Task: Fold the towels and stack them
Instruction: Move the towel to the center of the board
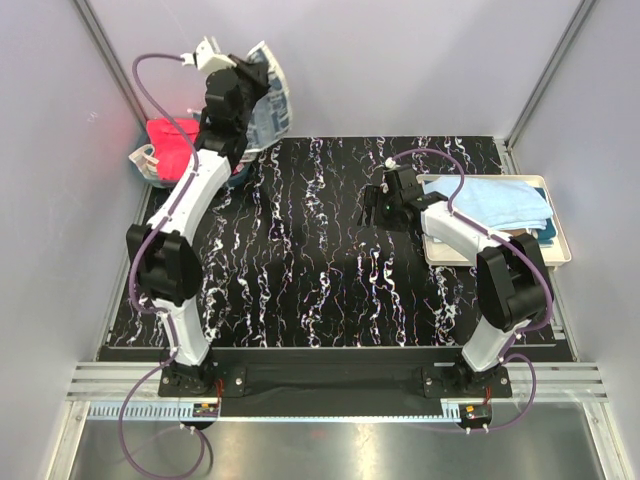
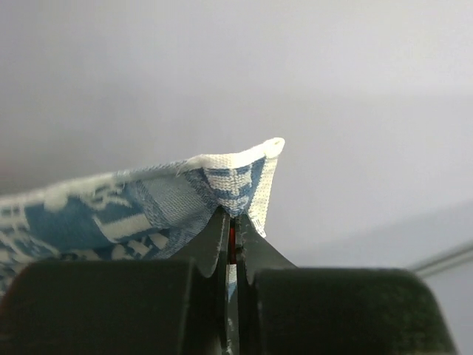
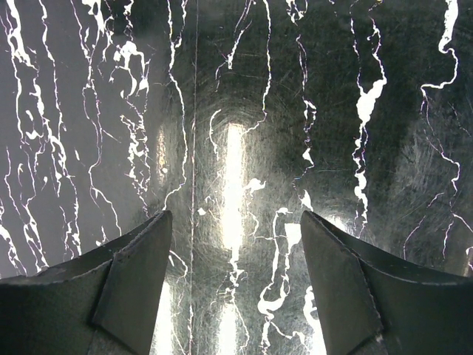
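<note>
Where the left arm covers it: much of the white cloth towel with dark blue print (image 1: pixel 268 98) is hidden from above, and its lower end is lost behind the arm.
Cut off: in the left wrist view the same towel (image 2: pixel 140 211) runs out of the left edge, so only 1 hemmed corner shows whole.
Hard to make out: the translucent teal plastic bin (image 1: pixel 146 158) at the far left is mostly masked by the arm and by the plain red-pink cloth towel (image 1: pixel 176 140) in it.
Towel position: lifted in the air at the far left, above the bin, near the back wall.
Towel direction: the pinched corner points up; the long axis falls from the gripper down towards the table.
Left gripper (image 2: pixel 231 222): jaws closed tight on that corner.
Right gripper (image 3: pixel 236 222): jaws wide apart, nothing between them, above the black white-veined mat (image 3: pixel 244 111).
Right side: a folded light blue cloth towel (image 1: pixel 505 200) lies on the cream rectangular tray (image 1: pixel 440 252); a teal cloth edge (image 1: pixel 548 233) shows under it.
</note>
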Action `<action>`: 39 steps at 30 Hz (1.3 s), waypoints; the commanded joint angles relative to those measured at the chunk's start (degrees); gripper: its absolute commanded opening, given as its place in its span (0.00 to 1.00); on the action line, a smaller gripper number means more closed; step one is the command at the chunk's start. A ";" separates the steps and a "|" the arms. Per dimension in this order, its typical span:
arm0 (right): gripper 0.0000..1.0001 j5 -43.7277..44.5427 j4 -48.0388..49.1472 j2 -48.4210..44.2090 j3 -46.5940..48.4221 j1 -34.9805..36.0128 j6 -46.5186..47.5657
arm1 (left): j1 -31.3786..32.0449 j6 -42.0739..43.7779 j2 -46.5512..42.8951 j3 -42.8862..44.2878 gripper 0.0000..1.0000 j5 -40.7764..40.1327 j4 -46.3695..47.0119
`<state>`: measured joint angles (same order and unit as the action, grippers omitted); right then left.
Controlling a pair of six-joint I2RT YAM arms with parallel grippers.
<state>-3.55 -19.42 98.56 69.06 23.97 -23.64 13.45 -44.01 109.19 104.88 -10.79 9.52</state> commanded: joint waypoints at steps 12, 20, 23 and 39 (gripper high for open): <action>0.77 2.41 -1.23 -7.77 6.88 0.20 -0.53 | 13.08 16.59 -13.82 18.25 0.00 0.50 -6.08; 0.78 3.20 0.34 -16.11 4.60 0.20 -1.58 | 18.80 15.10 -20.41 13.70 0.00 -2.65 -12.76; 0.79 5.04 1.49 -18.14 2.40 0.20 -2.20 | 18.80 8.61 -24.28 1.33 0.00 -8.01 -14.18; 0.81 -3.05 7.91 -5.14 -3.74 1.08 -5.01 | 2.98 4.71 6.05 1.57 0.60 6.75 -21.57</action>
<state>-4.27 -14.79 95.33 67.81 24.03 -26.39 17.26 -41.91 122.69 105.36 -7.81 -14.37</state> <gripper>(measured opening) 0.808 0.571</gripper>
